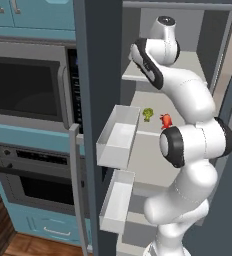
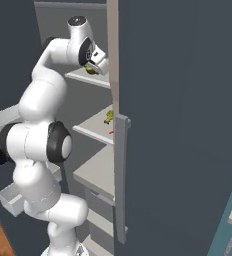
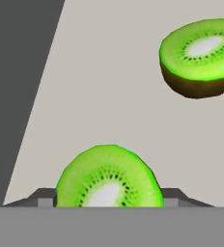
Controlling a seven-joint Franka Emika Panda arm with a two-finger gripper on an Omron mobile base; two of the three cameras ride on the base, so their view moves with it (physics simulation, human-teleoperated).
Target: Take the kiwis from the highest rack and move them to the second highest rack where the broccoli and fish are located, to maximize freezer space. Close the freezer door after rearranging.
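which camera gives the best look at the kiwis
The hand view: two cut kiwis, the near kiwi between the pincer tips, the far kiwi beyond. The right base view shows a green sliver by the hand; the left base view hides them behind the arm.

kiwis (image 3: 109, 181): glossy cut flesh, rough brown skin | highest rack (image 3: 104, 87): matt
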